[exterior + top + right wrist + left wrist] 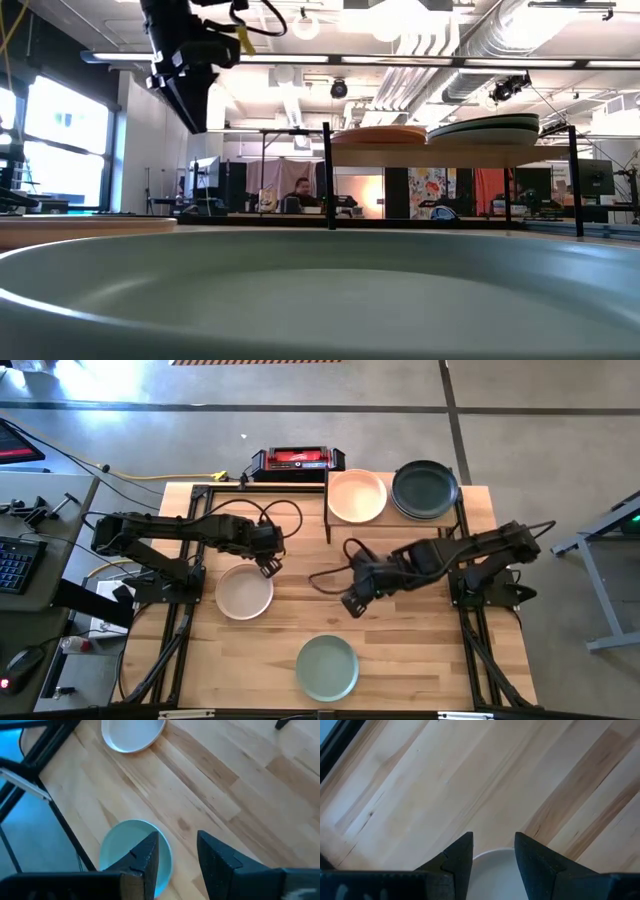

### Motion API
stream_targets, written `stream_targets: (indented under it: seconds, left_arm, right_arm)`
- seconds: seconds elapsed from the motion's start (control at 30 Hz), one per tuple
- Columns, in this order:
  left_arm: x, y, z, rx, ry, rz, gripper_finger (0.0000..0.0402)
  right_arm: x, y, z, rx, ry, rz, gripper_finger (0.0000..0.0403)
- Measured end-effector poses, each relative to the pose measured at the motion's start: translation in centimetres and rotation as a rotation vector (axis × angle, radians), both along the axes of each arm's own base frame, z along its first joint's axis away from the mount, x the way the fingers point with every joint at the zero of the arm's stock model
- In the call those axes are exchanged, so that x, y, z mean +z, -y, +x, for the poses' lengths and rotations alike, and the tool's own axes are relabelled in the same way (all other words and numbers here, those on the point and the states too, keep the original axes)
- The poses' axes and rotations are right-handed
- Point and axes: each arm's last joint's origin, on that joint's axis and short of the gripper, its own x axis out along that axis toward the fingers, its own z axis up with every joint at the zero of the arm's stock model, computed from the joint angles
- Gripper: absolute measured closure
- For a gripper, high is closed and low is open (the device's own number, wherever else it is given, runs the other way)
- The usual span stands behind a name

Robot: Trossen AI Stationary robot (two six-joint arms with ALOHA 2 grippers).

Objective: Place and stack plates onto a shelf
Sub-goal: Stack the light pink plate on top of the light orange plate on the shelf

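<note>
Sage plate (300,290) up close, left end effector (268,567) open over cream plate (244,591)

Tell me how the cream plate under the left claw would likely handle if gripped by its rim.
The cream plate looks rigid, so it should lift without flexing. Its shallow rim gives the left claw little to pinch, so it may slip or tilt. Lying flat, it seems unlikely to roll.

Grey concrete floor (560,400); bright windows (60,140); exposed ceiling ducts (480,40).
</note>
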Motion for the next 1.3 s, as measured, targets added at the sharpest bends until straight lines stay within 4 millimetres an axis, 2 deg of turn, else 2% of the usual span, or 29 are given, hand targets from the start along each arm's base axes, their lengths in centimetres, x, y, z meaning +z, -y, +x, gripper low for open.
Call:
stream_targets:
  seconds: [0.3, 0.5, 0.67, 0.9, 1.1, 1.3]
  left_arm:
    - [0.2, 0.0, 0.7, 0.010, 0.087, -0.007, 0.0267]
    - [-0.1, 0.6, 0.9, 0.036, 0.106, -0.211, 0.0267]
    - [-0.5, 2.6, 1.1, -0.005, 0.078, -0.350, 0.0267]
    - [-1.0, 5.6, 1.1, -0.021, 0.069, -0.359, 0.0267]
    - [-3.2, 7.2, -0.1, 0.047, 0.001, -0.366, 0.0267]
    - [-5.3, 8.6, -1.4, 0.101, -0.050, -0.373, 0.0267]
  right_arm:
    - [0.1, -2.1, -0.7, -0.112, 0.040, 0.006, 0.0290]
    - [-0.1, -2.9, -0.8, -0.148, 0.059, 0.002, 0.0290]
    - [-0.8, -3.5, -0.3, -0.140, 0.052, -0.006, 0.0290]
    - [-2.8, -4.2, 1.1, -0.119, -0.018, -0.001, 0.0290]
    - [-4.2, -4.8, 2.1, -0.103, -0.055, 0.014, 0.0290]
    - [-4.5, -5.0, 2.6, -0.101, -0.042, 0.021, 0.0290]
